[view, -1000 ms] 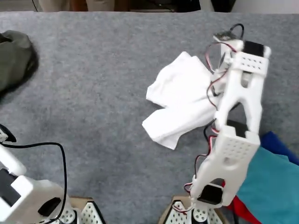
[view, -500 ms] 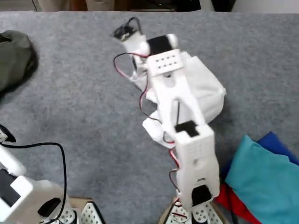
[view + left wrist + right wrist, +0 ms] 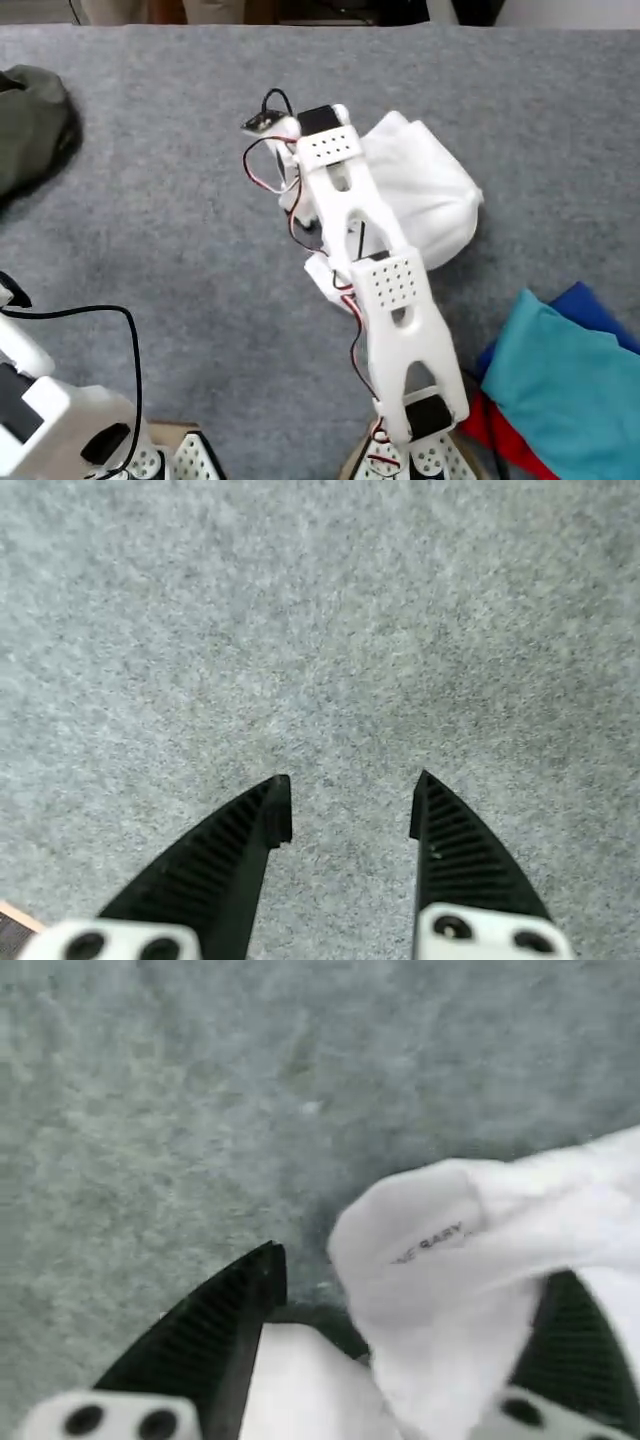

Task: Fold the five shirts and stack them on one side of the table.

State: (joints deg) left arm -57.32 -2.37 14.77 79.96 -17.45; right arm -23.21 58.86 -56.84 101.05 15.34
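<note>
A white shirt point(image 3: 425, 190) lies bunched in the middle of the grey table, one side folded over itself. My right arm point(image 3: 370, 260) stretches over its left part. In the right wrist view my right gripper point(image 3: 410, 1270) is open wide, with a rolled edge of the white shirt point(image 3: 450, 1250) lying between the fingers and draped over one of them. My left gripper point(image 3: 350, 790) stands open over bare grey cloth, nothing between its fingers. The left arm's base point(image 3: 60, 420) sits at the near left corner.
A dark green shirt point(image 3: 30, 120) is heaped at the table's left edge. Teal point(image 3: 560, 380), blue point(image 3: 592, 305) and red point(image 3: 495, 425) shirts overlap at the near right. The grey table point(image 3: 180, 220) lies bare between the green and white shirts.
The right arm swung from the shirt's right side across to its left, pulling the cloth over into a folded bundle, then drew back slightly toward its base. The left arm kept still.
</note>
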